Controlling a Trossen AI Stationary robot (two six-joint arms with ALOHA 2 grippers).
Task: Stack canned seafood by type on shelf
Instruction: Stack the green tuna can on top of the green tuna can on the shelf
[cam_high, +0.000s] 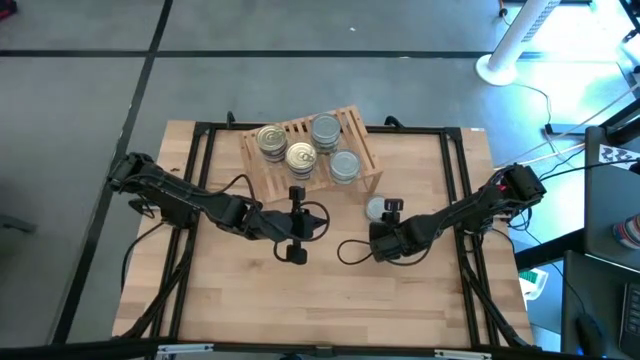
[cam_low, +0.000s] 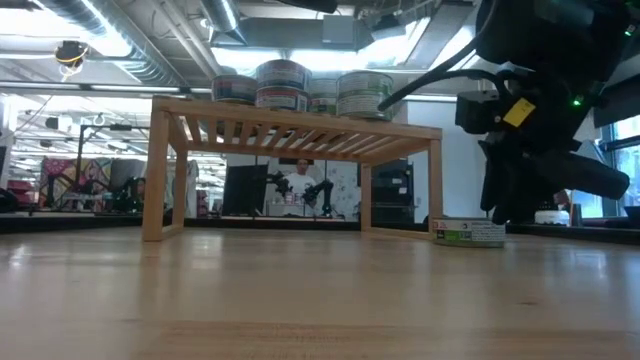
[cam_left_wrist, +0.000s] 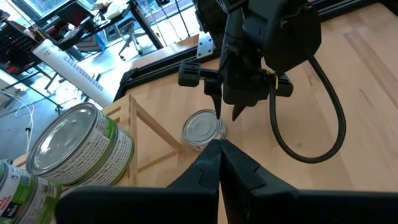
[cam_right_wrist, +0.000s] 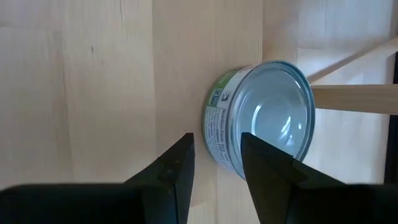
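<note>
The shelf (cam_high: 310, 150) stands at the table's far middle and bears the canned seafood: two gold-topped stacks (cam_high: 270, 138) (cam_high: 301, 157) and two silver-topped ones (cam_high: 325, 128) (cam_high: 344, 165). One more silver-topped tin with a green label (cam_right_wrist: 273, 118) (cam_high: 376, 208) lies flat on the table, by the shelf's near right leg. My right gripper (cam_right_wrist: 217, 168) (cam_left_wrist: 227, 112) slants down over this tin's near edge, fingers apart. One finger (cam_right_wrist: 180, 168) stands over the bare table and the other (cam_right_wrist: 267, 165) in front of the tin. My left gripper (cam_left_wrist: 217, 162) (cam_high: 312, 218) hovers shut and empty near the shelf's front. My right gripper comes at the lone tin slanting down from the table's right. The tin's labelled wall (cam_right_wrist: 214, 124) shows in the gap between the fingers. Whether either finger touches the tin I cannot tell. The tin rests flat on the table.
A black frame (cam_high: 200, 160) runs round the tabletop. The shelf's right leg (cam_right_wrist: 348, 99) stands just beyond the lone tin. Black cables (cam_high: 350, 250) loop above the table between the arms. Bare wood lies toward the near edge (cam_high: 320, 310).
</note>
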